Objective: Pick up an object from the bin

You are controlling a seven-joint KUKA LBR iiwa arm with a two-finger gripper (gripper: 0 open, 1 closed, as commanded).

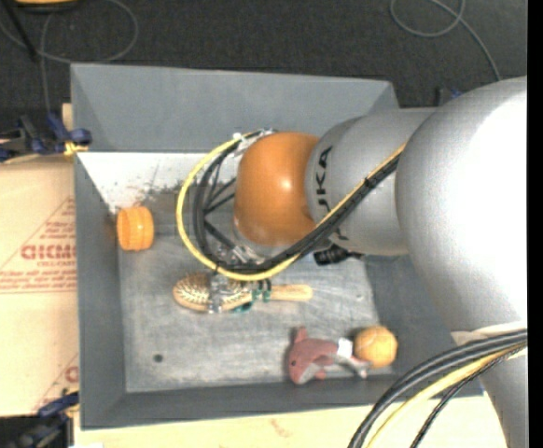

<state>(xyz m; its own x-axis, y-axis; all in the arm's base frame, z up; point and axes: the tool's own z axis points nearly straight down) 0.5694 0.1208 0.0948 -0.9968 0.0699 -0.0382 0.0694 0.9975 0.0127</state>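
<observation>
A wooden hairbrush [193, 294] lies flat in the middle of the bin, with its oval head to the left and its handle pointing right. My gripper [225, 293] is down at the brush's neck, just right of the head, and part of the brush is hidden behind it. At the bin's front right lies a maroon soft toy [309, 357] with a white part, and a small orange ball [377, 345] touches its right end.
An orange cylinder [134, 228] stands by the left wall, well apart from the brush. The arm with its orange cover and looped cables hangs over the bin's middle and right, hiding the floor beneath. Bare floor shows at the front left.
</observation>
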